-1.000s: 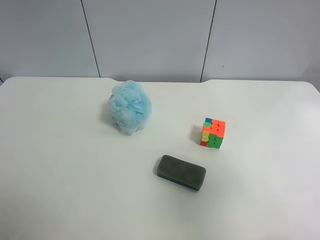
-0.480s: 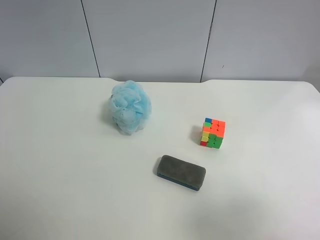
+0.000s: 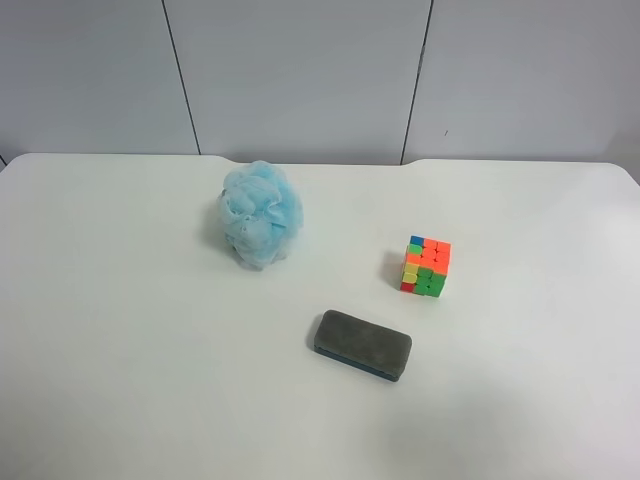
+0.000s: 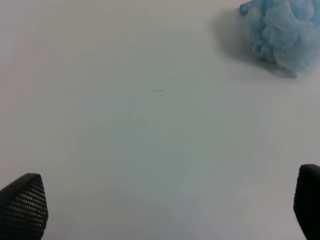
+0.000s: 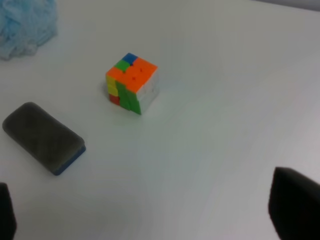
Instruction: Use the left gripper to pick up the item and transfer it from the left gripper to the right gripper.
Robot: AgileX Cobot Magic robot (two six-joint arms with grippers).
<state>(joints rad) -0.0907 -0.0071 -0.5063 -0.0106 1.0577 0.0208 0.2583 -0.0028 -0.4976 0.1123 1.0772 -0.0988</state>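
In the exterior high view, the white bench [image 3: 120,330] carried three things and neither arm was in sight. Taking the puzzle cube [image 3: 427,267] as the landmark, it sat flat on the bench with its orange face up and a blue square at one top corner; the light-blue mesh bath puff [image 3: 260,228] lay well apart from it toward the view's left and slightly nearer the grey wall panels [image 3: 300,75], and the dark-grey felt eraser [image 3: 363,345] lay near the cube, toward the view's lower left, touching neither. In the right wrist view, the puzzle cube [image 5: 132,83] stood alone on the bench [image 5: 225,100], apart from everything; the felt eraser [image 5: 43,137], showing a blue base strip, lay near it, and a corner of the bath puff [image 5: 26,25] showed farther off beyond the cube. The right gripper [image 5: 152,212] had its jaws spread wide, only the two black tips showing at opposite edges of the picture, both well short of the cube and holding nothing. In the left wrist view, the cube was out of sight; only the bath puff [image 4: 282,32] rested on the bare bench [image 4: 140,125]. The left gripper [image 4: 165,205] likewise had its jaws wide apart, the textured black tips at opposite edges, empty and well away from the puff.
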